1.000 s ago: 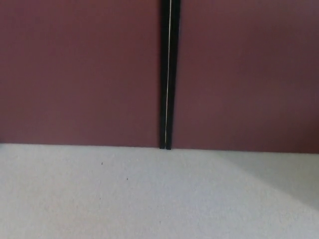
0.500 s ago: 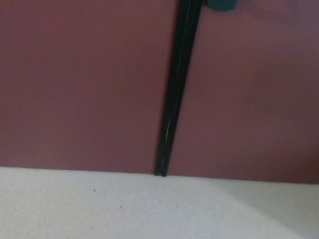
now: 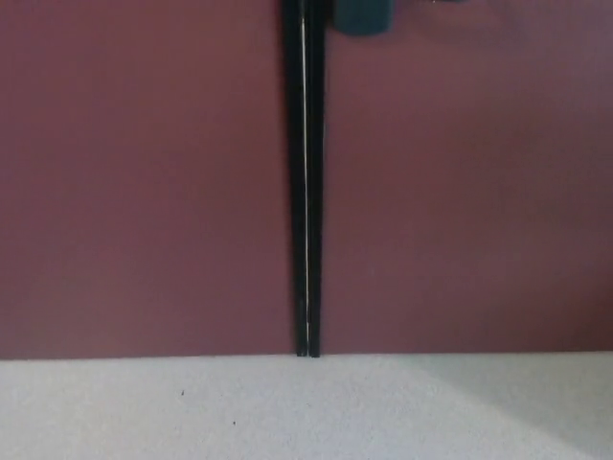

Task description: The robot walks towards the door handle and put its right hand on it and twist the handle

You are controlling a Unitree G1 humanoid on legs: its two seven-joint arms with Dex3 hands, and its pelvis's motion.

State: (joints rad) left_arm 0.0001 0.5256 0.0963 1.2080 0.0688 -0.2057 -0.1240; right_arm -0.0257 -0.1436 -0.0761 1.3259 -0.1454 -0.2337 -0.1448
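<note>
We see mostly door [image 3: 144, 192]: two dark maroon panels fill the head view from the top edge down to the floor line. Between them runs a black vertical strip [image 3: 306, 192] with a thin bright line down its middle, just left of centre; it reaches the floor and is cut off by the top edge, so we can't tell how high it goes. At the very top, just right of the strip, a dark teal-grey blob [image 3: 364, 14] pokes into frame. Only its lower end shows, soft and blurred. It sits where a door handle would be, but we can't confirm that from this sliver: no lever shape, no mount visible. A tiny light fleck shows at the top edge further right, too small to make out. Below the panels lies a pale grey-white floor [image 3: 144, 412] with a couple of small dark specks on the left and a faint shadow wedge across the lower right corner. Neither the left hand nor the right hand shows in frame, no forearm either, so we can't tell whether their fingers are spread, closed or gripping anything. Whole picture is slightly soft.
</note>
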